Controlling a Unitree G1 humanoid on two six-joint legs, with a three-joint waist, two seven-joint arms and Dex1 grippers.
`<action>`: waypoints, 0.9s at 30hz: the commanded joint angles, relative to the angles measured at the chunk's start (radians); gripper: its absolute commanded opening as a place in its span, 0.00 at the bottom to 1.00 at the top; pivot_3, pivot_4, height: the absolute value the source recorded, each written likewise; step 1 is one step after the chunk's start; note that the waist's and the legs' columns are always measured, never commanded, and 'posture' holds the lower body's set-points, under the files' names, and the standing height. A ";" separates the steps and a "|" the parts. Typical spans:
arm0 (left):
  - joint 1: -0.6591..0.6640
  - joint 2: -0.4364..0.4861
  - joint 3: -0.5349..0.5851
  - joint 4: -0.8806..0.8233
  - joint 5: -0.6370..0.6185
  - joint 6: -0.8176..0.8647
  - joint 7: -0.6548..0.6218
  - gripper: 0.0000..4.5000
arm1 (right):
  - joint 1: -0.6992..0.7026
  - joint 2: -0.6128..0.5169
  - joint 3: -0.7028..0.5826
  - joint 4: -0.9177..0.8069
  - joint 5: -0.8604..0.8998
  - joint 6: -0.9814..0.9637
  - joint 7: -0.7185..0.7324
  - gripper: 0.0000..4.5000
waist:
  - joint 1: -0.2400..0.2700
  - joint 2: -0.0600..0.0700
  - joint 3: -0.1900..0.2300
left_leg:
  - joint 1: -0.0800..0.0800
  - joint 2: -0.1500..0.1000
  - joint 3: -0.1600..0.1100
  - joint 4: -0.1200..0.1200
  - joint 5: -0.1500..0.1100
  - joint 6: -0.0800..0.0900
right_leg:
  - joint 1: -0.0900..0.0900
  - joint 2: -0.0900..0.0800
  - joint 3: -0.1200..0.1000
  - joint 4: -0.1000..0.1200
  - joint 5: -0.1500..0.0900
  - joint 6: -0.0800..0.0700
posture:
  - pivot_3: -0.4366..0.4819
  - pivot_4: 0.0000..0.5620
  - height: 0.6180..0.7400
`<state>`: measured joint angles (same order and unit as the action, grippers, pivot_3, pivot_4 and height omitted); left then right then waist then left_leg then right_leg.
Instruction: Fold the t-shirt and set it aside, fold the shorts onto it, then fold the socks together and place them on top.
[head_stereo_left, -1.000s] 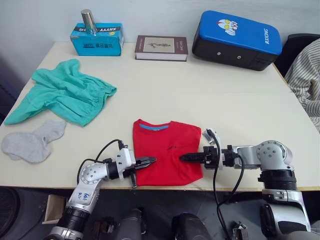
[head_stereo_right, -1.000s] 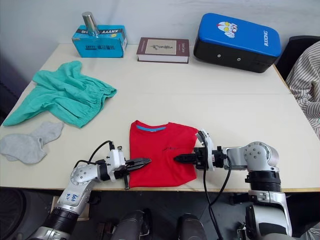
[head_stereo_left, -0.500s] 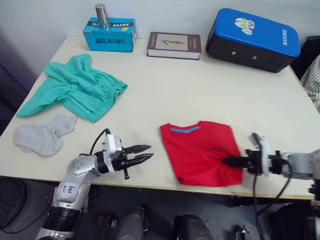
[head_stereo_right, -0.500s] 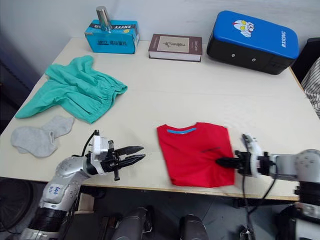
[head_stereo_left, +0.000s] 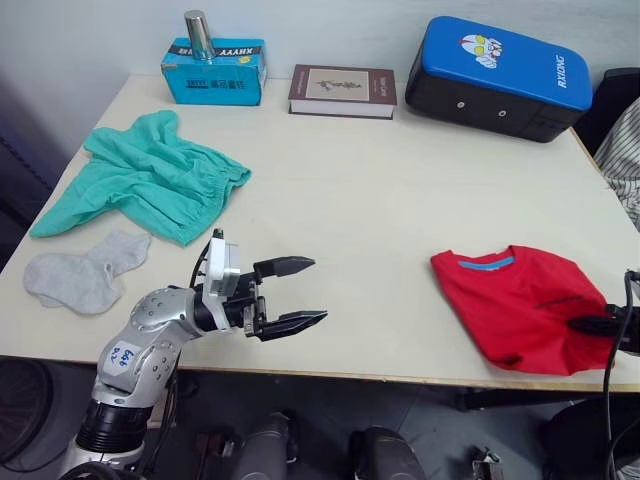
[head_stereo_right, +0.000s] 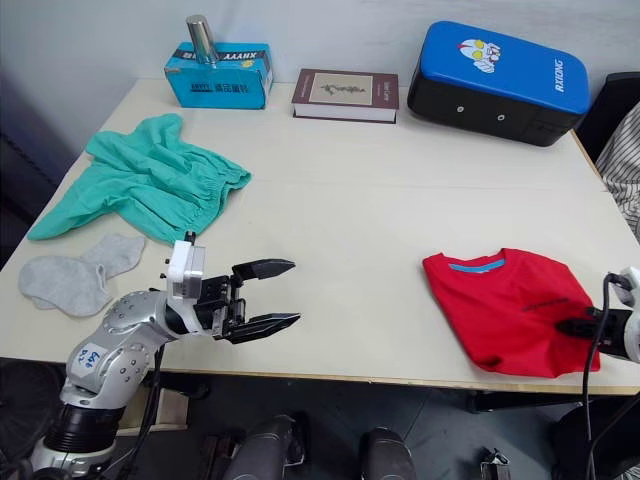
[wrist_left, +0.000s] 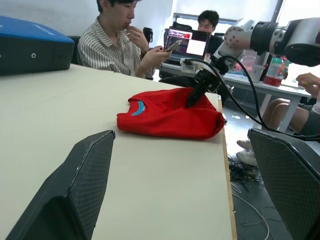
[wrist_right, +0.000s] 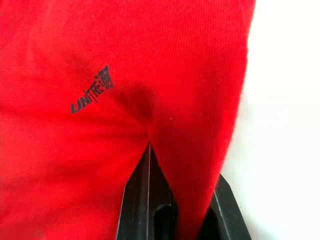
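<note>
The red t-shirt (head_stereo_left: 520, 300) lies folded near the table's front right corner, its blue collar strip facing the far side. My right gripper (head_stereo_left: 592, 325) is shut on the shirt's right edge, and the right wrist view shows the cloth pinched between its black fingers (wrist_right: 142, 190). My left gripper (head_stereo_left: 316, 290) hovers wide open over bare table near the front edge, well left of the shirt, holding nothing. The teal shorts (head_stereo_left: 150, 185) lie crumpled at the far left. The grey socks (head_stereo_left: 80, 275) lie just in front of them.
Along the table's (head_stereo_left: 400, 200) far edge stand a blue box (head_stereo_left: 213, 70) with a metal cup (head_stereo_left: 198, 35) on it, a book (head_stereo_left: 342, 90) and a blue-and-black case (head_stereo_left: 495, 75). Striped cloth (head_stereo_left: 622, 170) hangs past the right edge. Seated people (wrist_left: 120, 45) show beyond the table.
My left gripper has let go of the t-shirt, opened wide and risen. My right gripper has dragged the folded shirt to the right.
</note>
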<state>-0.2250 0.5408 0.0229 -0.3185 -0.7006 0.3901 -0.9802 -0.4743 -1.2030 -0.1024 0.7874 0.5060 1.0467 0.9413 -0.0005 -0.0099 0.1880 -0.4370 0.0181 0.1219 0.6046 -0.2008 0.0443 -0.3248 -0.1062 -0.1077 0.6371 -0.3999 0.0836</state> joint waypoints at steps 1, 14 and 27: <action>0.005 0.022 0.031 -0.040 -0.019 0.005 -0.010 0.99 | -0.045 -0.018 0.039 0.110 -0.113 -0.044 -0.013 0.00 | 0.002 0.000 0.000 | 0.000 0.000 0.000 0.000 0.000 0.000 | 0.000 0.000 0.000 0.000 0.000 0.000 | 0.48 0.27 1.00; 0.018 0.014 0.026 -0.016 0.013 -0.020 -0.014 0.99 | 0.035 -0.010 -0.098 0.050 -0.074 0.127 0.073 0.00 | 0.014 0.000 0.000 | -0.001 0.000 -0.001 -0.001 0.000 -0.001 | 0.001 0.000 -0.001 -0.001 0.000 0.000 | 0.48 0.27 1.00; 0.120 0.077 0.161 0.104 0.102 -0.148 -0.025 1.00 | 0.696 0.030 -0.583 -0.567 -0.186 -0.632 0.190 0.89 | 0.023 0.003 0.002 | -0.001 -0.001 0.000 -0.006 -0.002 0.000 | -0.001 0.000 -0.001 -0.008 0.000 0.001 | 0.48 0.27 1.00</action>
<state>-0.1103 0.6109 0.1314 -0.2247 -0.6195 0.2883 -1.0151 0.2017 -1.1839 -0.6145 0.3270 0.3448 0.6140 1.0741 0.0229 -0.0067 0.1901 -0.4367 0.0179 0.1237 0.5963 -0.2022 0.0437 -0.3253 -0.1054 -0.1077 0.6280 -0.4003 0.0850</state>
